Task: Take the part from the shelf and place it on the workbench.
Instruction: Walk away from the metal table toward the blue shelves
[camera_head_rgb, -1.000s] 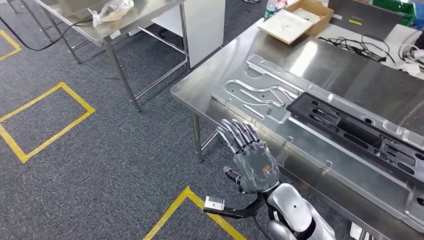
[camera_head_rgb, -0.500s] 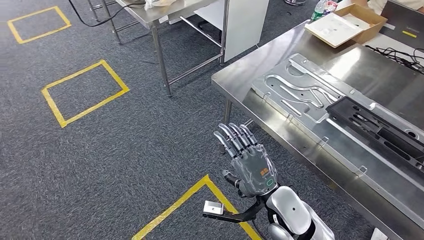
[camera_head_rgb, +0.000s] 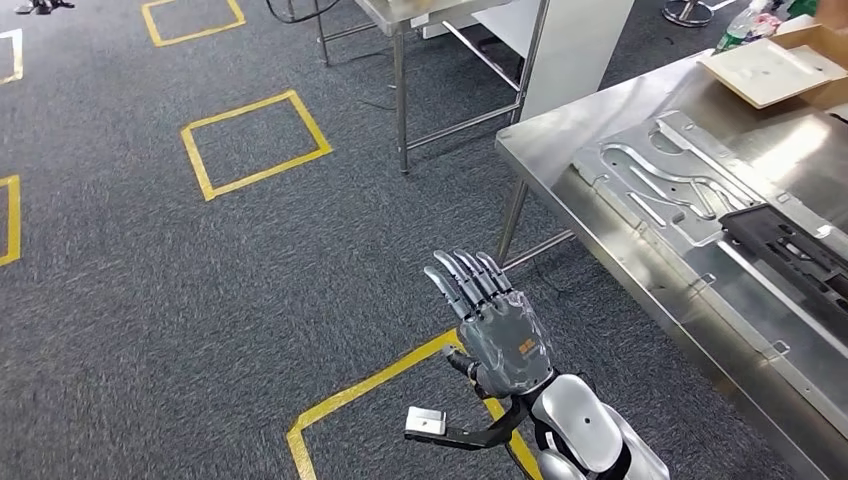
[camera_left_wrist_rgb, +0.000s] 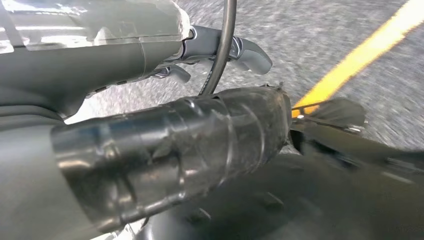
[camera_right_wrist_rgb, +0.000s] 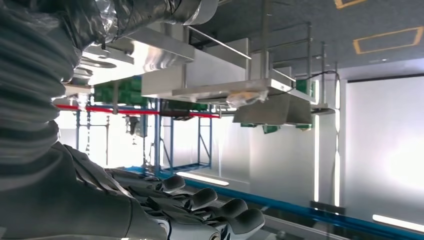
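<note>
My right hand (camera_head_rgb: 495, 325) is raised over the carpet beside the steel workbench (camera_head_rgb: 560, 140), fingers straight and spread, holding nothing. In the right wrist view its dark fingers (camera_right_wrist_rgb: 200, 210) point toward distant tables and racks. My left hand (camera_left_wrist_rgb: 220, 50) hangs above the carpet by a yellow floor line, and nothing lies in it. On the workbench sit a large silver machined plate (camera_head_rgb: 680, 185) and a long black part (camera_head_rgb: 790, 250) resting on it. Both hands are well apart from them.
A cardboard box (camera_head_rgb: 775, 70) stands at the workbench's far end. A second steel table (camera_head_rgb: 400, 90) and a white panel (camera_head_rgb: 575, 50) stand beyond. Yellow tape rectangles (camera_head_rgb: 255, 145) mark the grey carpet. Blue-framed racks with green bins (camera_right_wrist_rgb: 125, 92) stand in the distance.
The whole picture has slid to the right, so the camera has turned left. The workbench now sits nearer the right edge. My right hand keeps its raised, spread pose.
</note>
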